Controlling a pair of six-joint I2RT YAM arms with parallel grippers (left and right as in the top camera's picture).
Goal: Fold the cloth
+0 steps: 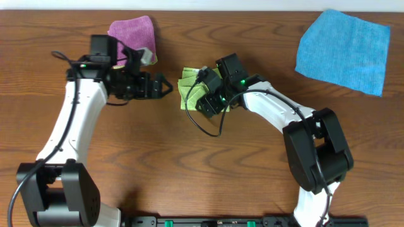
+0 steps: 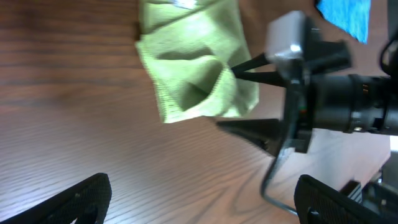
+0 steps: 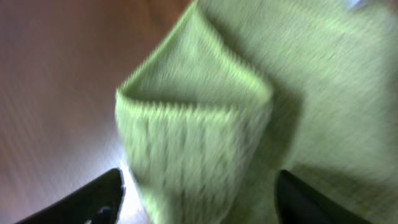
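The lime-green cloth (image 1: 188,85) lies bunched and partly folded at the table's middle, with a raised fold (image 2: 186,68) on its near side. My right gripper (image 1: 203,101) is down over its right part. In the right wrist view its jaws stand apart on either side of that fold (image 3: 199,124), the right gripper (image 3: 199,199) open with cloth between the fingers. From the left wrist view the right gripper (image 2: 227,96) points its fingers at the cloth's edge. My left gripper (image 1: 163,87) is open just left of the cloth, over bare wood (image 2: 205,205).
A pinkish-purple folded cloth (image 1: 131,34) lies at the back left, behind the left arm. A bright blue cloth (image 1: 344,50) is spread at the back right, its corner (image 2: 345,15) also showing in the left wrist view. A black cable (image 1: 205,126) loops off the right arm.
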